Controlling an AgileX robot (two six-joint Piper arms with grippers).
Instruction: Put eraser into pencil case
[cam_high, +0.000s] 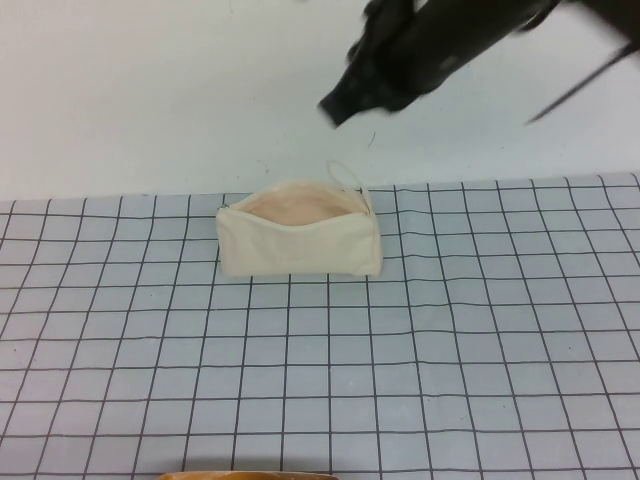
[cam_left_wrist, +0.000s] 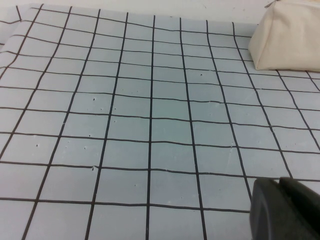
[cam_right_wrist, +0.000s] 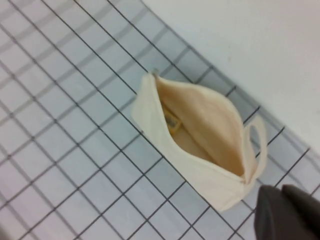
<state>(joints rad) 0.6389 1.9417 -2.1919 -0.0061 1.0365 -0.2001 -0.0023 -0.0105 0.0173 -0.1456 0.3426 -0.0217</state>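
Observation:
The cream-white pencil case (cam_high: 298, 252) stands unzipped at the far middle of the gridded mat, its loop strap (cam_high: 346, 179) at its right end. In the right wrist view the case (cam_right_wrist: 197, 167) shows its pinkish-beige lining, and the tiny tan-yellow eraser (cam_right_wrist: 172, 121) lies inside it. My right gripper (cam_high: 336, 108) hangs high above and behind the case, shut and empty; its dark fingers (cam_right_wrist: 272, 210) are well above the strap end. My left gripper (cam_left_wrist: 279, 183) is shut and empty, low over the mat, well short of the case (cam_left_wrist: 290, 37). It is out of the high view.
The grey mat with black grid lines (cam_high: 450, 350) covers the near table, and bare white tabletop (cam_high: 150, 100) lies beyond its far edge. A tan-brown object (cam_high: 245, 475) pokes in at the near edge.

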